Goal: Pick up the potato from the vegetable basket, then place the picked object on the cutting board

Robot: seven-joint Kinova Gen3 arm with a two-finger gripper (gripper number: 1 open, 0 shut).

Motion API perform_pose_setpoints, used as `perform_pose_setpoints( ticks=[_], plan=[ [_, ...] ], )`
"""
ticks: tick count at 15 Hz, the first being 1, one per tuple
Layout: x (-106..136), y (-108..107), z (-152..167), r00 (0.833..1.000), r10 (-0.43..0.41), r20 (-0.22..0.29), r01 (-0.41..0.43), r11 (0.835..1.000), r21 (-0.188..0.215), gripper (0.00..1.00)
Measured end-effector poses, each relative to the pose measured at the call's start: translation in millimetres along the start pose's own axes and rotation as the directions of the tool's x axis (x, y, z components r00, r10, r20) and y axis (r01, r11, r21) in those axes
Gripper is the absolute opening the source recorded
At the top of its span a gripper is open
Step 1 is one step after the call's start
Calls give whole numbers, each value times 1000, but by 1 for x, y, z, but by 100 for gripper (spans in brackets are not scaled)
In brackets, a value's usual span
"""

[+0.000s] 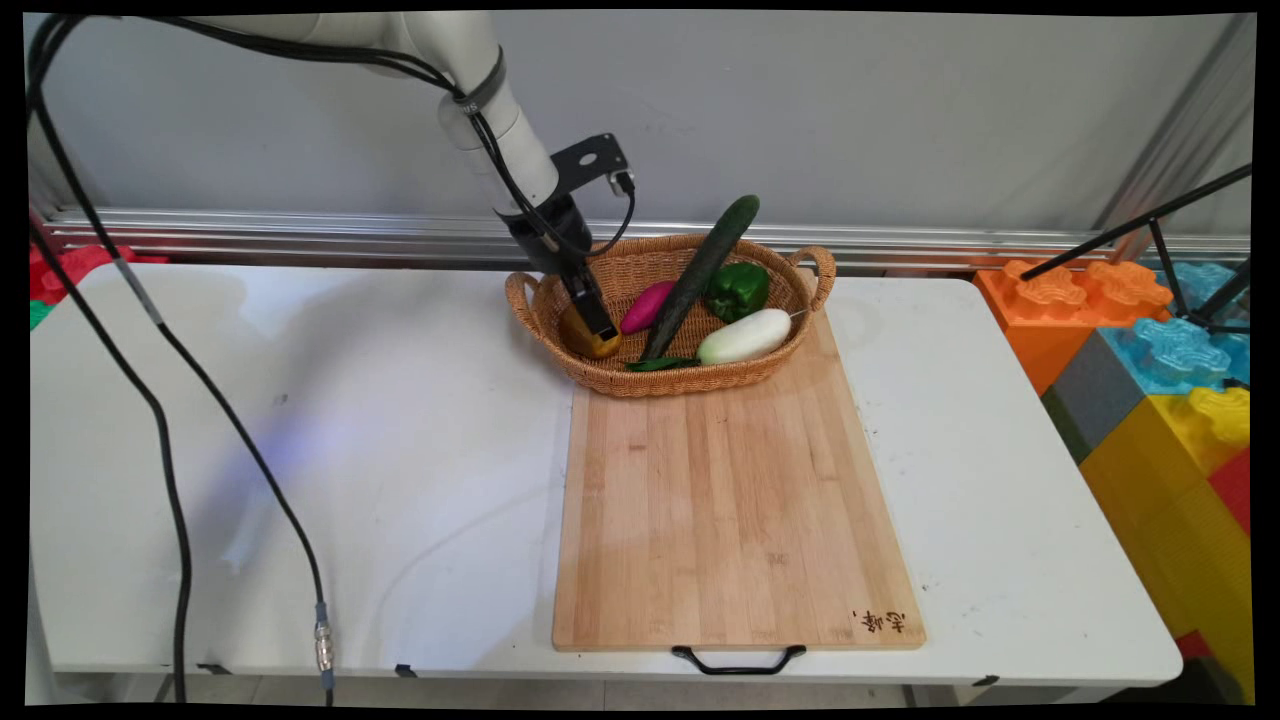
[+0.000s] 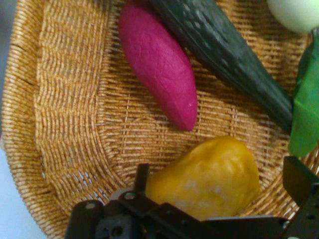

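Down inside the basket (image 1: 790, 345), at its 9 o'clock side, I see my gripper (image 2: 219, 191) spread wide around the yellow potato (image 2: 207, 177), one finger (image 2: 141, 178) each side. At the potato's 2 o'clock lies the pink sweet potato (image 2: 159, 62); the cucumber (image 2: 234, 52) lies beside that.

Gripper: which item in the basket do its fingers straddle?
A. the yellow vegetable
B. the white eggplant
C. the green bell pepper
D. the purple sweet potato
A: in the hand view the gripper has a finger on each side of the yellow vegetable in the basket, still apart from it.
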Motion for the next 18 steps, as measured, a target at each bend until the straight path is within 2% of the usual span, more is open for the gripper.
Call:
perform_pose_setpoints(
  ticks=[5,11,15,16,18],
  plan=[
    [4,-3,13,991,124,48,-122,992,-33,100],
    [14,-9,27,952,294,83,-292,956,-43,100],
    [17,-12,34,930,356,94,-354,934,-39,100],
    [18,-12,35,927,364,93,-362,931,-39,0],
    [18,-12,37,928,362,89,-360,932,-36,0]
  ],
)
